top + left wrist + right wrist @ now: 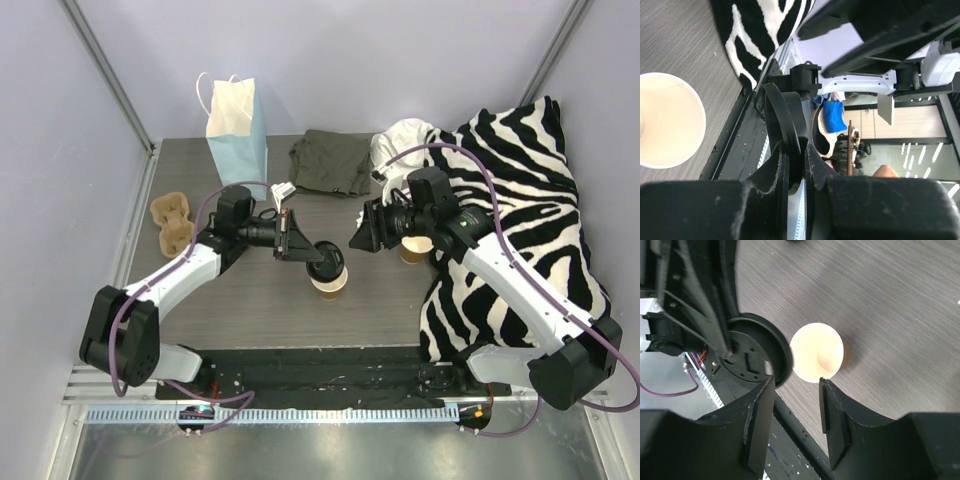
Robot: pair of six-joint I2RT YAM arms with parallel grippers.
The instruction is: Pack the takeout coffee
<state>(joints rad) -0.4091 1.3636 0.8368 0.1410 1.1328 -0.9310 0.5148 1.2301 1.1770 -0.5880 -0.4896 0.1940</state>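
Coffee cup (329, 284) stands unlidded at mid-bench (230, 305). Thin paper: light, easily crushed. Best gripped gently, low on the wall. Left end effector (308, 251) pinches the black lid (323, 256) just above the cup. Right end effector (796, 390) is half-spread and empty.

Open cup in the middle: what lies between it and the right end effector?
The black lid, shown in the right wrist view, partly separates the open cup from the right end effector.

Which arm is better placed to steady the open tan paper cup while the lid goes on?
Right. The right gripper is open and empty, with the open tan paper cup just ahead of its fingertips. The left gripper is shut on the round black plastic lid.
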